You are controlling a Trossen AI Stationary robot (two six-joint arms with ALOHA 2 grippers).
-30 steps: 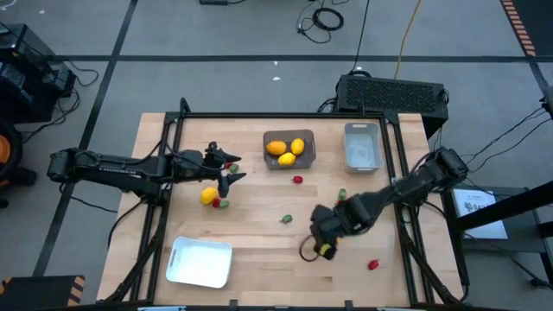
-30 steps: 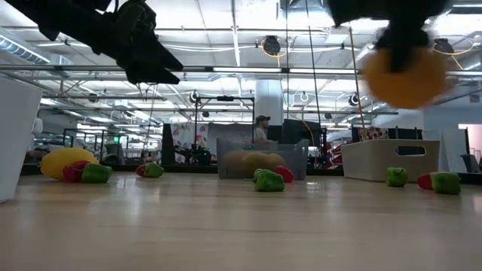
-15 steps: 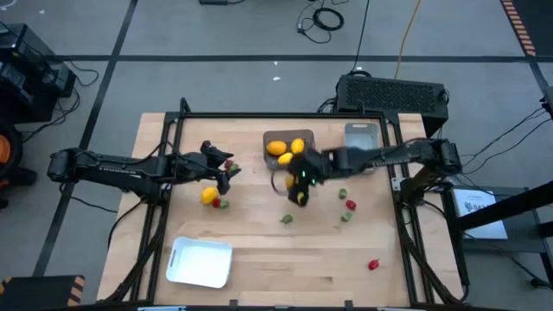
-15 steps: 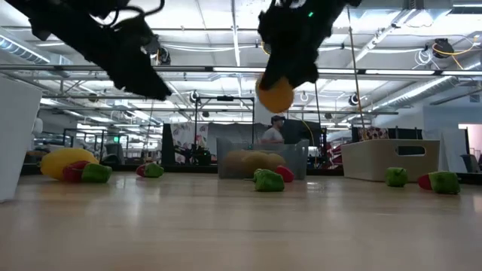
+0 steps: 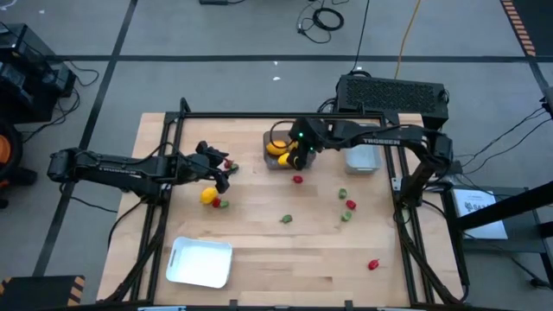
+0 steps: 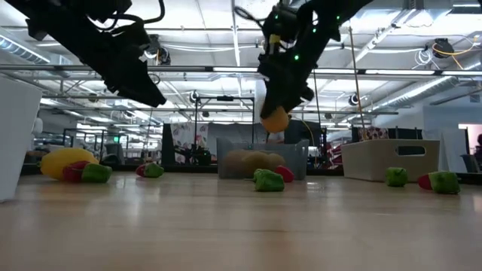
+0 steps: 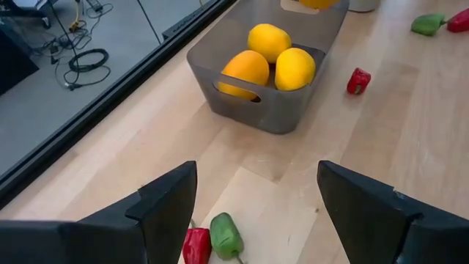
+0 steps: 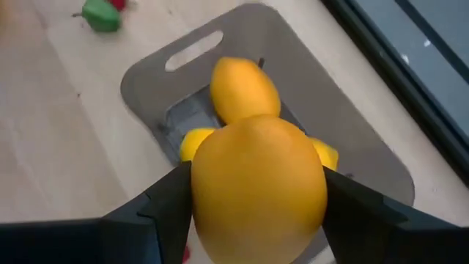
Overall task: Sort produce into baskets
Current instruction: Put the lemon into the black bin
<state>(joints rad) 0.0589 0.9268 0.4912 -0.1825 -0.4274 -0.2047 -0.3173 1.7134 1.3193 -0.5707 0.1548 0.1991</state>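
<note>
My right gripper (image 5: 299,156) is shut on an orange round fruit (image 8: 258,165) and holds it above the dark grey square bin (image 5: 307,139), which holds three yellow and orange fruits (image 7: 270,57). My left gripper (image 5: 223,170) is open and empty, above the table left of the bin, over a tiny red and a tiny green piece (image 7: 214,239). A yellow fruit (image 5: 208,196) lies near it with a red and a green piece (image 5: 221,205) beside it. The pale grey bin (image 5: 364,152) stands right of the dark one. The white tray (image 5: 200,262) is at the near left. My right gripper pinches the orange fruit between its two fingers, by its two opposite sides (image 8: 199,192). The fingers come from above, slanting down. The fruit hangs clear of everything (image 6: 275,119), just above the dark bin's rim and the fruits in it.
Loose tiny pieces lie on the table: a red one (image 5: 297,180) before the dark bin, green and red ones (image 5: 346,205) at centre right, a green one (image 5: 286,219) in the middle, a red one (image 5: 373,264) near right. A black frame rims the table.
My right gripper has carried the orange fruit from the table's near right toward the far edge and leftward, and it now stands over the dark grey bin. The fruit has stayed in the shut fingers, lifted clear.
</note>
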